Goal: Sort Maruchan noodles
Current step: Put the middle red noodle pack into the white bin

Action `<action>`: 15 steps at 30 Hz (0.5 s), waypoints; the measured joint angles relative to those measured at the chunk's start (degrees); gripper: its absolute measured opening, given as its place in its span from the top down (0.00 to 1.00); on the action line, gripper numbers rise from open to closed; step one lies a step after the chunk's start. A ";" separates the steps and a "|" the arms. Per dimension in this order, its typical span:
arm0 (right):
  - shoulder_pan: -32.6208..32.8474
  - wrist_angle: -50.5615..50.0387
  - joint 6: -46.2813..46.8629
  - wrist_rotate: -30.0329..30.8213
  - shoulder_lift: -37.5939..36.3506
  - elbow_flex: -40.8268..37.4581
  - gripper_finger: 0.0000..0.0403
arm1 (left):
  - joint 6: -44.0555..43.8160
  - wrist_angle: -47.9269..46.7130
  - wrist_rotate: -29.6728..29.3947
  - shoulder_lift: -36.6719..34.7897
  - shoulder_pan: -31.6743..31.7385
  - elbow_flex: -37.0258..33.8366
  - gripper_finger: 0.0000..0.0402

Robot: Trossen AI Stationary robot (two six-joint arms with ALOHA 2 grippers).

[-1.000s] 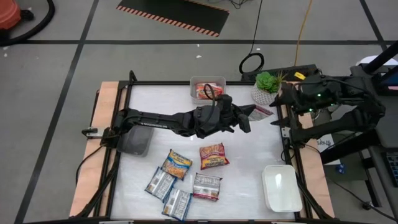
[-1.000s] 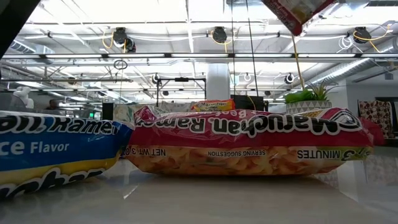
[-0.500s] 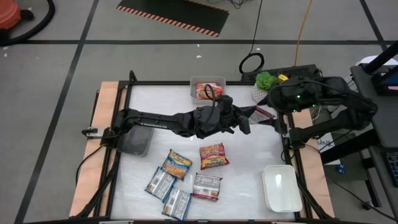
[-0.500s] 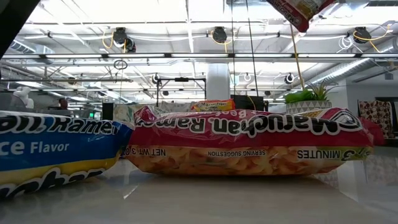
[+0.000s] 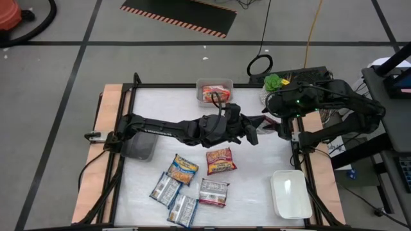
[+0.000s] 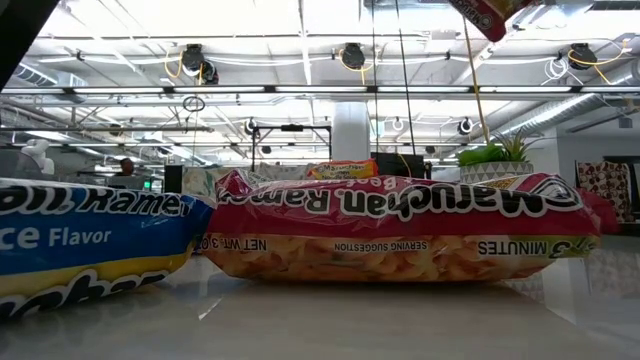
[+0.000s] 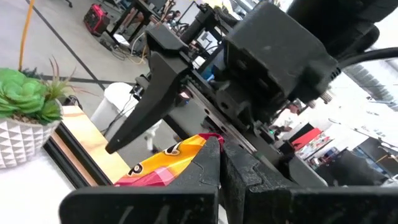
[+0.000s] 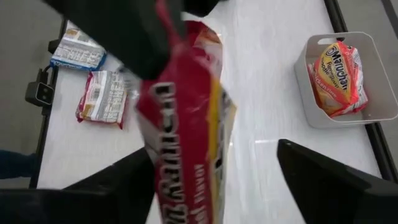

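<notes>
Now the white desk [image 5: 192, 106] carries everything, and places below are given relative to the grey tray [image 5: 214, 91] at its far edge. Both dark arms meet above the desk just right of the tray and a little nearer the front. The left pincer [image 5: 255, 131] is pressed together on one end of a red noodle packet [image 8: 186, 124], holding it in the air. The right pincer [image 5: 277, 122] reaches in from the desk's right edge with its fingers [image 8: 323, 180] spread on either side of that same packet, not gripping it in the right wrist view.

A white tray [image 5: 290, 194] sits far from the grey tray, at the desk's front right corner. A small potted plant [image 5: 275, 83] stands to the right of the grey tray, at the same far edge.

An orange-red packet [image 5: 210, 95] lies inside the grey tray. Five more packets [image 5: 192, 183] lie loose well in front of it, toward the desk's near edge: a red one [image 5: 220, 160], an orange one [image 5: 183, 169], a maroon-and-silver one [image 5: 213, 191] and two bluish ones [image 5: 173, 197].
</notes>
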 joint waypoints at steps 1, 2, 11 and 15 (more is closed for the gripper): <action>0.00 0.13 0.51 -0.02 0.00 0.00 0.28 | -0.14 0.11 0.00 0.00 -0.18 0.00 1.00; 0.00 0.21 1.21 -0.05 -0.02 0.00 0.32 | -0.27 0.31 -0.02 0.00 -0.38 0.00 1.00; 0.00 0.28 3.88 -3.18 0.00 0.00 0.64 | -0.81 0.63 -0.20 0.00 -1.58 0.00 1.00; 0.00 0.28 4.31 -3.21 -0.02 0.00 0.73 | -1.07 0.61 -0.44 0.02 -1.51 0.00 1.00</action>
